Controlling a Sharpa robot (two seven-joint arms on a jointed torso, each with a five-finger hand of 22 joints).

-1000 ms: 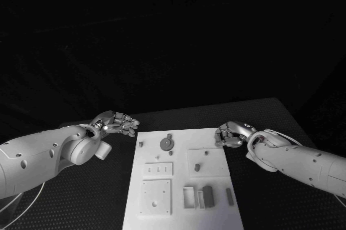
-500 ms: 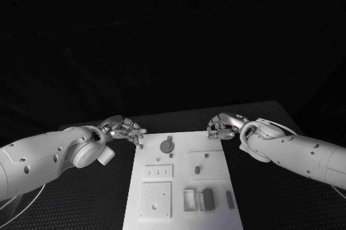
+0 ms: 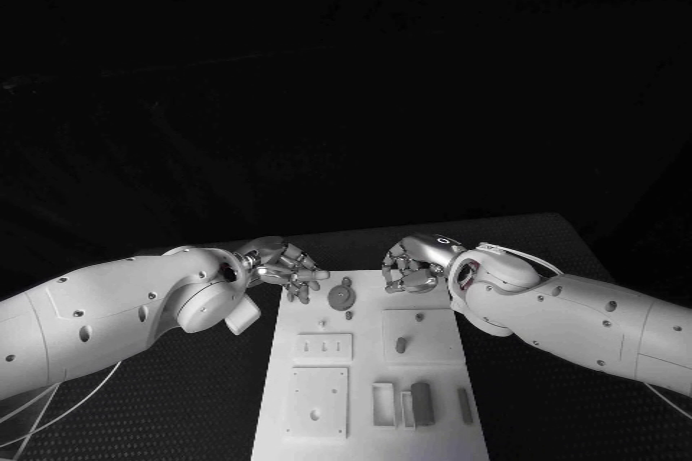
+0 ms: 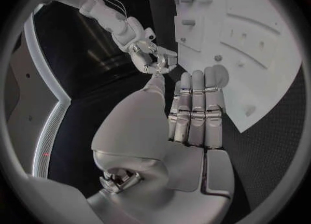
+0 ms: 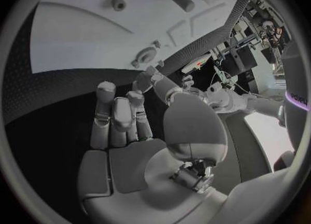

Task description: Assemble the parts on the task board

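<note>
Black bench under us, and we've got our left hand (image 3: 284, 268) at ten o'clock off the task board (image 3: 372, 381), fingers loosely curled and holding nothing. Our right hand (image 3: 414, 266) hovers at one o'clock over the board's far edge, fingers curled in, empty too. Between them sits a round part (image 3: 342, 297); more grey parts (image 3: 418, 401) lie toward six o'clock.

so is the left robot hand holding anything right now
No, it holds nothing. The left robot hand shows a bare palm with fingers extended side by side, hovering at the task board's far corner.
</note>
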